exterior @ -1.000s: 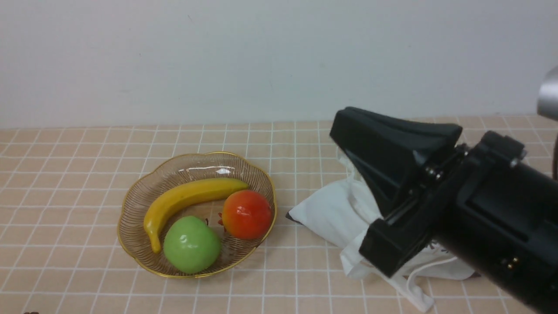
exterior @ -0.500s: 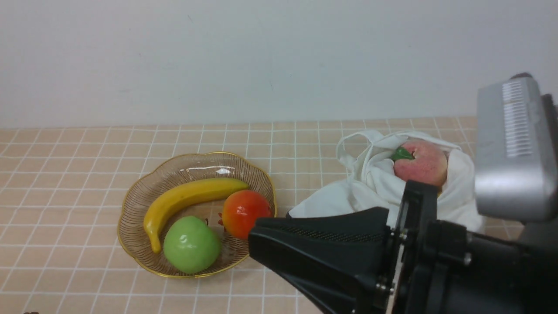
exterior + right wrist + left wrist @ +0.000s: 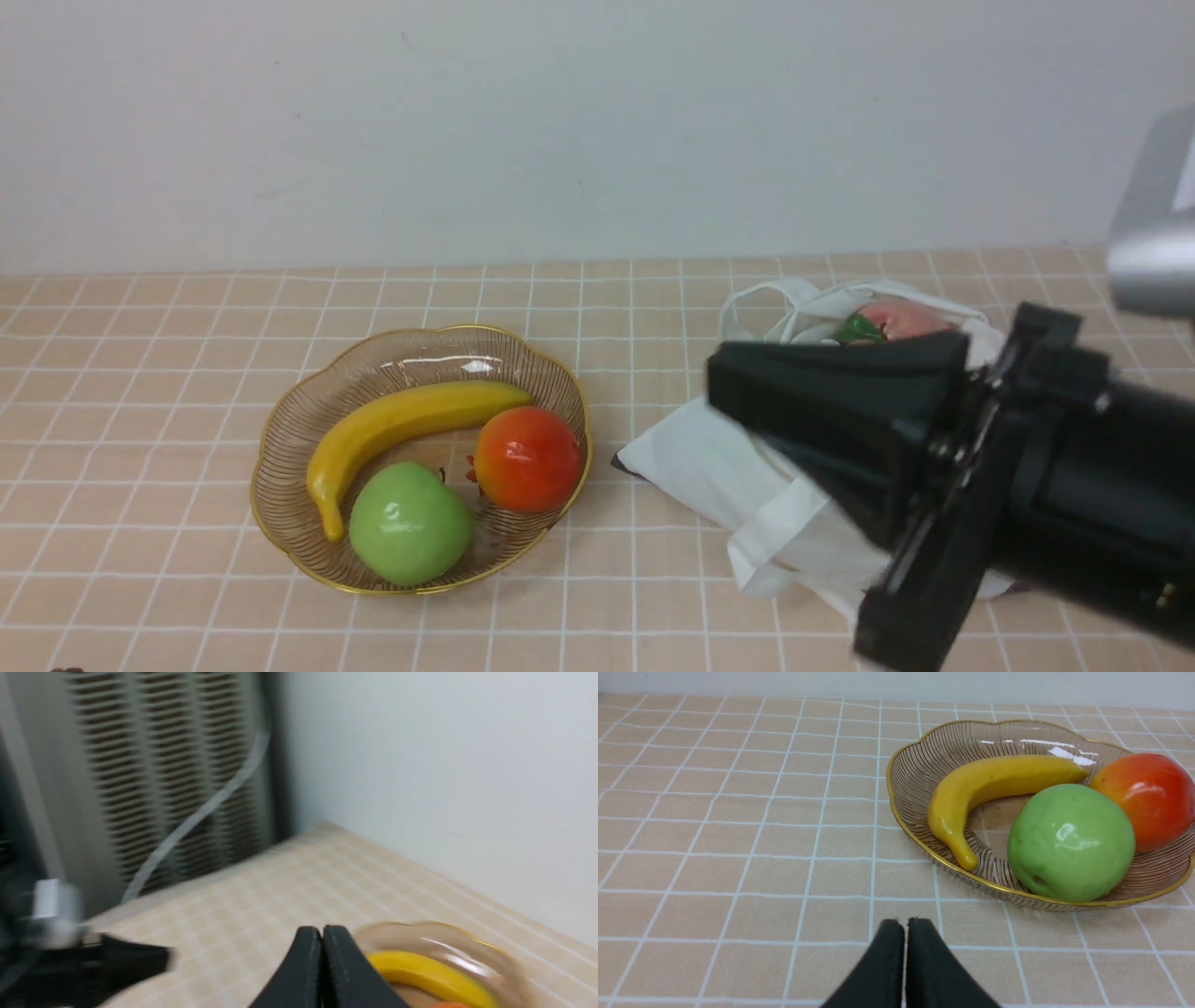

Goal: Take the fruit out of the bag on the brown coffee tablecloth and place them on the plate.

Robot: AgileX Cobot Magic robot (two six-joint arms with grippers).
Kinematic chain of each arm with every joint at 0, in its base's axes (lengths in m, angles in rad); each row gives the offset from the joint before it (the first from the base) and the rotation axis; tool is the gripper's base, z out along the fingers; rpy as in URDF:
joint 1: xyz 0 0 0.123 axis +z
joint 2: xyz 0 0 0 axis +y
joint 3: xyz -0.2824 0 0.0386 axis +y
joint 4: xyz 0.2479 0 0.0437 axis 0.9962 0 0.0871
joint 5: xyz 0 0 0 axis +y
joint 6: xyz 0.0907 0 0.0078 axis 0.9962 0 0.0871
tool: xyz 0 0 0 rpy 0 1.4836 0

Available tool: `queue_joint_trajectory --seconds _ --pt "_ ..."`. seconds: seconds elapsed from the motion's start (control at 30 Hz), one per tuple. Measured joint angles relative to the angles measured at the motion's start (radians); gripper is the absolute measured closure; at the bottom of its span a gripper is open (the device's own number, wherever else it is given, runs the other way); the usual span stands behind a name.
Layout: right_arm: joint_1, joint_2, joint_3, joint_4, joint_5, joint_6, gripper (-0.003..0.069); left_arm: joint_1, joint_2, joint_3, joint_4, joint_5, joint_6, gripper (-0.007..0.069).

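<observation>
The peach-tan grid-lined tablecloth (image 3: 140, 373) fills the lower part of my front view. My black right arm (image 3: 1074, 504) looms across the soft white cloth bag (image 3: 709, 467), hiding much of it; no other view shows the bag. The ribbed brownish glass plate with a gold rim (image 3: 280, 420) sits left of the bag, apart from it, with bare cloth around. It holds the long yellow banana (image 3: 401, 425), green apple (image 3: 409, 523) and red-orange ball (image 3: 527, 459). The pink peach (image 3: 901, 317) peeks from the bag behind my arm. The blurred right wrist view alone shows a cloth edge by a grey slatted panel (image 3: 154, 765), and the right gripper (image 3: 321, 933) clenched, empty. The left wrist view shows the left gripper (image 3: 905, 926) clenched, empty, near the plate.
</observation>
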Motion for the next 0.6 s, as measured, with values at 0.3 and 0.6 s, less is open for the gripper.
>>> queue_joint_trajectory --seconds 0.3,0.6 --pt "-0.490 -0.180 0.000 -0.023 0.318 -0.003 0.0673 0.000 0.000 0.000 0.001 0.000 0.000 0.0632" --pt "-0.766 -0.414 0.058 -0.147 0.440 -0.004 0.0673 0.000 0.000 0.000 0.001 0.000 0.000 0.0632"
